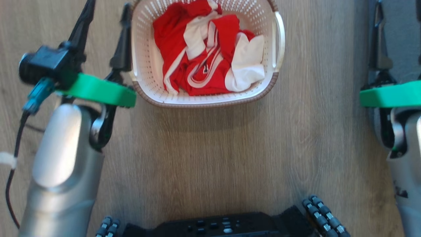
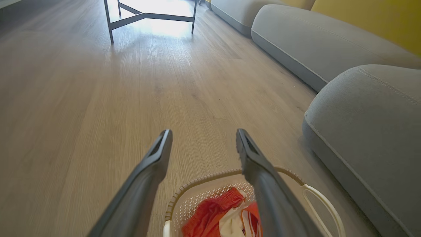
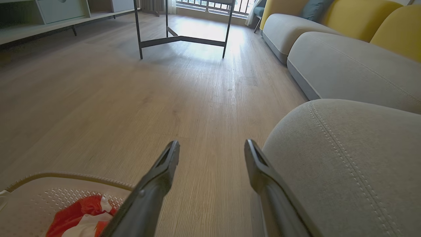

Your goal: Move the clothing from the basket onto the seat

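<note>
Pale wood floor [image 1: 210,158] carries the basket [image 1: 144,75] at the upper centre of the head view. The clothing [image 1: 200,65] is heaped inside it, with none on the seat [image 3: 345,164] at right. The left gripper [image 2: 203,131] hangs by the basket's left rim and the right gripper [image 3: 212,142] by the seat's edge. Both sets of jaws are spread wide and empty, likely poised for a first grab.

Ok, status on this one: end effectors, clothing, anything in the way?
Left end effector open, empty; right end effector open, empty. Clothing heaped in basket, none lifted. Seat at robot's right, nothing blocking the way.
</note>
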`<state>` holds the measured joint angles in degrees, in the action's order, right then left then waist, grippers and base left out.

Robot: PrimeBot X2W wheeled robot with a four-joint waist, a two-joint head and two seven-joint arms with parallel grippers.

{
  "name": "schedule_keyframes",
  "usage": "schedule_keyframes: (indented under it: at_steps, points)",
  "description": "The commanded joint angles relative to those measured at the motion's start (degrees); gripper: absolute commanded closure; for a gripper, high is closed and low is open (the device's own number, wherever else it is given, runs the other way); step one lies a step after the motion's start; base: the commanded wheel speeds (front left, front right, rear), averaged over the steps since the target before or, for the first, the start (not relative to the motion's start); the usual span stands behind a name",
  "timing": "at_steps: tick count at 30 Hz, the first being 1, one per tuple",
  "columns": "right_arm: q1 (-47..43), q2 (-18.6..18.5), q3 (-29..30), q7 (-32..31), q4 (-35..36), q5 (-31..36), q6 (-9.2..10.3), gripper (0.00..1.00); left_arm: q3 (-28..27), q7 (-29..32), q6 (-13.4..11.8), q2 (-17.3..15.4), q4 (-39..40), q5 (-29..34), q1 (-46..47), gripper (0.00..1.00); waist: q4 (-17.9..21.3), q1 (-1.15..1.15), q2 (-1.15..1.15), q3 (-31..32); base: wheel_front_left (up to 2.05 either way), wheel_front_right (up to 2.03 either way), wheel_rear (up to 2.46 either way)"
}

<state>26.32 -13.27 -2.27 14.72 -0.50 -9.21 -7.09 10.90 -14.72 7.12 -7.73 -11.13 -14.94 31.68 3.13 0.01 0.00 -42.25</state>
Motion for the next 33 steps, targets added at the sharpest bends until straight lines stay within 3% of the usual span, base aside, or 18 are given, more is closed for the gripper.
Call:
schedule_keyframes:
  at_steps: [1, 8, 18, 25, 33]
  points:
    - [-0.2, -0.1, -0.3, 0.3, 2.4, 0.2, -0.4, 0.0, 0.6, -0.3, 0.4, -2.1, 2.5, 0.9, 2.9, 0.0, 0.7, -0.01, 0.0, -3.0, 0.0, 0.0, 0.0]
    - [2.1, 0.8, -0.4, 0.3, 4.1, 0.4, -0.4, 0.0, 10.3, 0.4, 0.4, -3.3, -1.5, 1.7, 10.4, 0.0, 2.6, -0.01, 0.0, -7.7, 0.0, 0.0, 0.0]
    - [3.7, 3.7, -2.3, 0.3, 6.1, 0.4, -0.4, 0.0, 23.6, 13.3, 0.4, -1.8, -15.2, 2.4, 24.4, 0.0, 6.7, -0.01, 0.0, -12.3, 0.0, 0.0, 0.0]
    - [3.8, 5.2, -4.2, 0.3, 7.3, 0.1, -0.4, 0.0, 24.4, 21.4, -0.6, -0.2, -26.0, 1.3, 31.8, 0.0, 10.3, -0.01, 0.0, -14.2, 0.0, 0.0, 0.0]
    - [2.5, 6.6, -5.2, 0.3, 8.5, -0.1, -0.4, 0.0, 22.8, 26.3, -4.0, -2.2, -35.6, 1.4, 36.2, 0.0, 13.3, -0.01, 0.0, -16.7, 0.0, 0.0, 0.0]
